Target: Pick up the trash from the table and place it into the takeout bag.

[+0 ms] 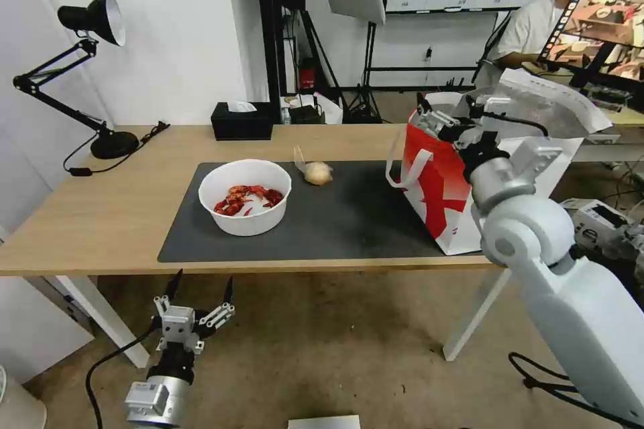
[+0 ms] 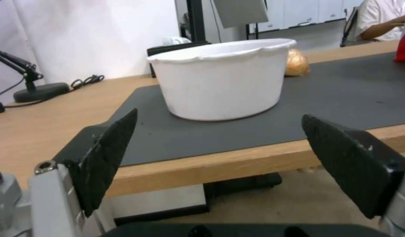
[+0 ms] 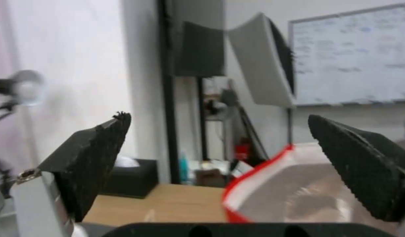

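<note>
Risk: my right gripper (image 1: 429, 115), released above the takeout bag (image 1: 443, 194), could snag its rim, toppling it.

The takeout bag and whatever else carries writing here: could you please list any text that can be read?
No text can be read.
Takeout bag: red and white shapes, no legible words.
Whiteboard: faint handwriting, too blurred to read.
White box beside the table: dark marks, too small to read.
</note>
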Robot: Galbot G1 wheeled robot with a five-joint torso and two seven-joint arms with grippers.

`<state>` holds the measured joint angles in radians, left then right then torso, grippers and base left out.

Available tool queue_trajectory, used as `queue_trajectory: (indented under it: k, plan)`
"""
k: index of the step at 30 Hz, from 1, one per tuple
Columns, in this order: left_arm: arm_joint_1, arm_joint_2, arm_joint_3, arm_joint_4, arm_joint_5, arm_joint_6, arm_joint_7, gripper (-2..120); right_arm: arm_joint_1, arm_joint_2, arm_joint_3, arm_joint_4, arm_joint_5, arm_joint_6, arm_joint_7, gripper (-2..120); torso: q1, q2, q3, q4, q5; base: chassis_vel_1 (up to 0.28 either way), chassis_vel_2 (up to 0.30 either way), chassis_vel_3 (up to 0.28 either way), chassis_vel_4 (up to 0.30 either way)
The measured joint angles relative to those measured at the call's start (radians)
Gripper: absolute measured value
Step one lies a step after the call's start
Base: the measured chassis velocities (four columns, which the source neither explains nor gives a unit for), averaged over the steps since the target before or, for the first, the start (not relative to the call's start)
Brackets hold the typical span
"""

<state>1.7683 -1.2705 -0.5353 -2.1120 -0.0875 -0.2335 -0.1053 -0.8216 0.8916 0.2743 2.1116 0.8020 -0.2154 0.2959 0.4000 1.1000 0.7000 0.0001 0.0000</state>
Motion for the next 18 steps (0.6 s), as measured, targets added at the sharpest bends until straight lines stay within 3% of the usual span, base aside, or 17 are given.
queue_trajectory:
  k: [2, 5, 13, 18]
  plan:
    - [0.0, -0.001, 0.0, 0.001, 0.001, -0.002, 0.001, 100, -0.011, -0.003, 0.005, 0.006, -0.004, 0.005, -0.015, 100, 0.0, 0.0, 0.0, 0.0, -0.0001, 0.0, 0.0, 0.0, 0.0]
    - [-0.001, -0.008, 0.001, 0.005, 0.006, -0.012, 0.006, 100, -0.172, -0.026, 0.054, 0.08, -0.074, 0.078, -0.155, 100, 0.0, 0.0, 0.0, -0.0001, 0.0, 0.0, 0.0, 0.0, 0.0]
    - [0.0, -0.012, -0.003, 0.008, 0.01, -0.025, 0.007, 100, -0.398, 0.016, 0.098, 0.11, -0.175, 0.176, -0.222, 100, 0.0, 0.0, 0.0, -0.0001, 0.0001, 0.0, 0.0, 0.0, 0.0]
    - [0.007, -0.014, -0.006, 0.009, 0.014, -0.03, 0.012, 100, -0.571, 0.069, 0.126, 0.088, -0.307, 0.307, -0.261, 100, 0.0, 0.0, 0.0, 0.0, -0.0001, 0.0, 0.0, 0.0, 0.0]
